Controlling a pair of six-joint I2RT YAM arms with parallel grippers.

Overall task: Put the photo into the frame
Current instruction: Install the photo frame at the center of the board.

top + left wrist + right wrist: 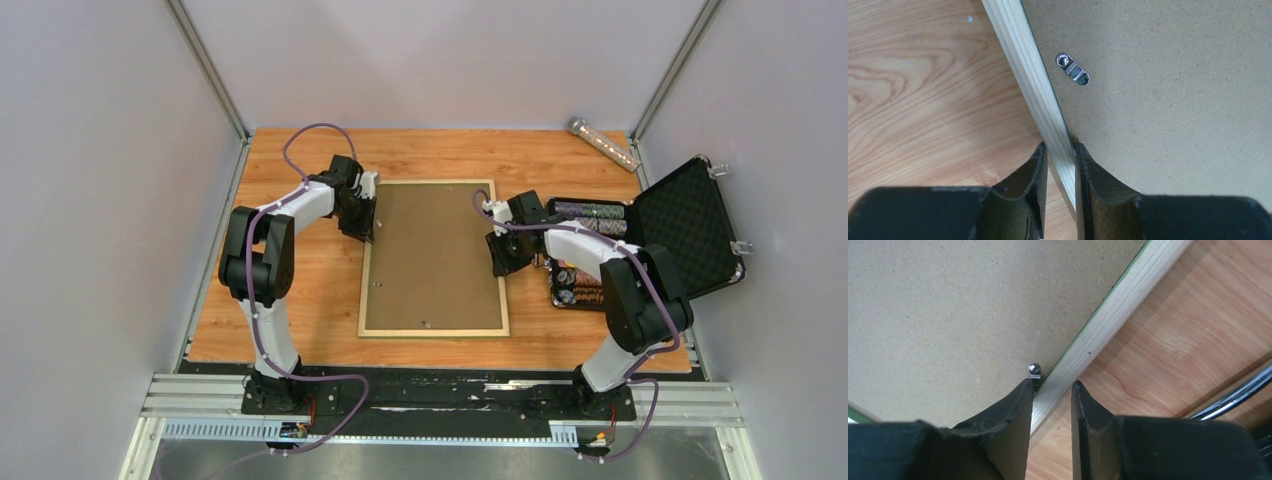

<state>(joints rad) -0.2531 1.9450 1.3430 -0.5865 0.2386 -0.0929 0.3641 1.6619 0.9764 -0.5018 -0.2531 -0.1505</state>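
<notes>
Frame (433, 328) lies back-up at the centre of the wooden table (300, 300), pale wood rails showing. The brown backing board (432, 255) fills its opening. The photo is not in sight, and whether it sits under the board cannot be told.

The left gripper (1060, 150) is clamped across the 9 o'clock rail. The right gripper (1052, 385) straddles the 3 o'clock rail with its jaws narrow, but whether they pinch cannot be told.

The likeliest trouble is a lift or turn with the board unsecured. The metal turn clip (1073, 69) near the left rail lies along the board and does not reach over the rail, so board and contents could drop out. Uneven grips could also twist the thin rails, or one rail could slip free.

At 3 o'clock stands an open black case (690, 225) of poker chips (590, 212), and at 1 o'clock a glittery tube (604, 144). No writing is legible anywhere.
</notes>
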